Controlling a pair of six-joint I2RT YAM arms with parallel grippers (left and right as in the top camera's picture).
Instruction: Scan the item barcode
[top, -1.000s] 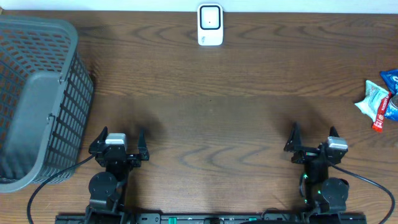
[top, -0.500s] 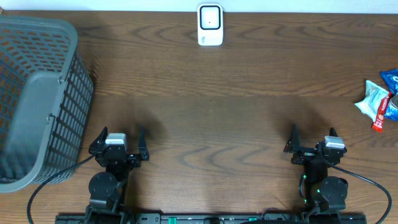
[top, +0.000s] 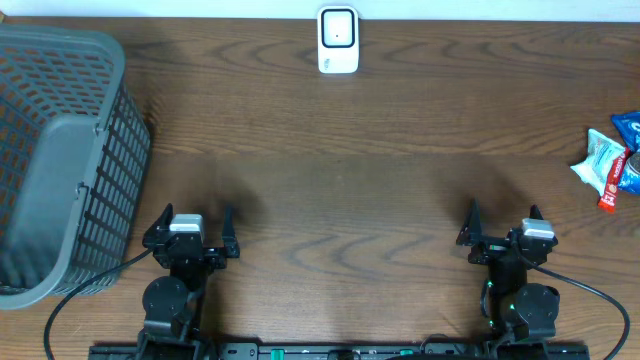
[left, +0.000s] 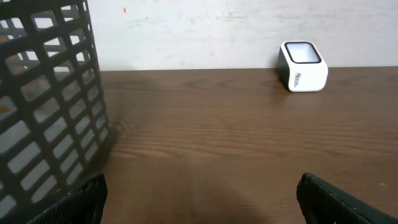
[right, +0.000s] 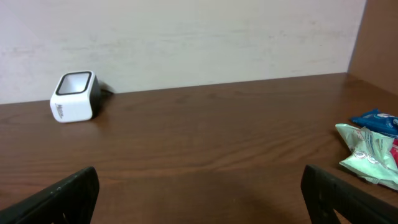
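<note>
Overhead: one scanner (top: 338, 40), one basket (top: 118, 180)

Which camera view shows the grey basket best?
The overhead view: most of the basket, rim and inside, is visible. The left wrist view shows only part of its lattice wall; the right wrist view shows nothing of it.

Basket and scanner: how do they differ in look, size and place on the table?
The basket is dark grey with open mesh walls; the scanner is a white, solid box with a dark-rimmed window. The basket is much the larger of the two. The basket sits at the left edge of the table, the scanner at the middle of the far edge. Both rest on the wooden table, well apart from each other.
</note>
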